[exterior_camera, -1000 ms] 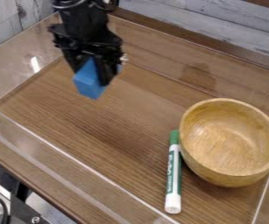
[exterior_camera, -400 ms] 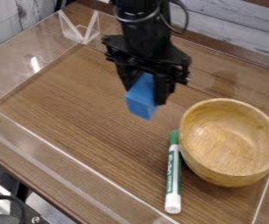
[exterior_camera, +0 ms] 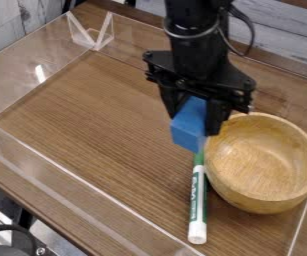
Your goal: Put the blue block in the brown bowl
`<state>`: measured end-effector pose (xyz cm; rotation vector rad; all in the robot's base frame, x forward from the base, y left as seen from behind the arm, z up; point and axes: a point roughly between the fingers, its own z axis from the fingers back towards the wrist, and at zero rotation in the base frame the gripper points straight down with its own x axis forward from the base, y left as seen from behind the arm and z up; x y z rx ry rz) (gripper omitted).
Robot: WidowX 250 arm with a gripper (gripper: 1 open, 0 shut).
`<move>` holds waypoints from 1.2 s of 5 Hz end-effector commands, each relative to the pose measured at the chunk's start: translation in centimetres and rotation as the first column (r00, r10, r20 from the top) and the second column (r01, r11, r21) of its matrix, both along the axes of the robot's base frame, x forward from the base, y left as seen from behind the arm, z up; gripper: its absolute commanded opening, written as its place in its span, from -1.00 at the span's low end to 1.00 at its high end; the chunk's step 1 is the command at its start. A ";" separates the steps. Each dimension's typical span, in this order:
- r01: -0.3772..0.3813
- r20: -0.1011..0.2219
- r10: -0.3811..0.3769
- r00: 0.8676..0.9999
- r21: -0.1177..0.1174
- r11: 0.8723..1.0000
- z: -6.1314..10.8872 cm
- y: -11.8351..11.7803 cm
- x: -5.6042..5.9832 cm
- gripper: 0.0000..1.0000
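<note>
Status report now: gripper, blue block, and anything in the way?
Gripper shut on the small blue block, held above the table. Round wooden brown bowl empty, just to its right. Green-and-white marker pen lies beside the bowl, not blocking.

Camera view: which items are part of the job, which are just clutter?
Part of the job:
- blue block, held off the table
- gripper, shut on the blue block
- brown bowl, nothing in it

Lying about:
- green-and-white marker pen, flat on the wooden table beside the bowl
- clear plastic wall around the table
</note>
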<state>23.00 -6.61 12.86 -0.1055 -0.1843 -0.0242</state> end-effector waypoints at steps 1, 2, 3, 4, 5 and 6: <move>-0.001 0.071 0.002 0.997 -0.019 1.000 1.7 -1.2 0.7 -1.00; -0.001 0.077 0.002 0.997 -0.022 1.000 1.7 -2.9 0.6 -1.00; 0.010 0.081 -0.008 0.997 -0.022 1.000 1.4 -4.8 0.6 -1.00; 0.009 0.091 -0.007 0.996 -0.023 1.000 0.8 -6.7 0.8 -1.00; 0.014 0.098 -0.011 0.995 -0.024 1.000 0.1 -7.8 1.0 -1.00; 0.011 0.103 -0.008 0.995 -0.027 1.000 -0.8 -7.8 1.2 -1.00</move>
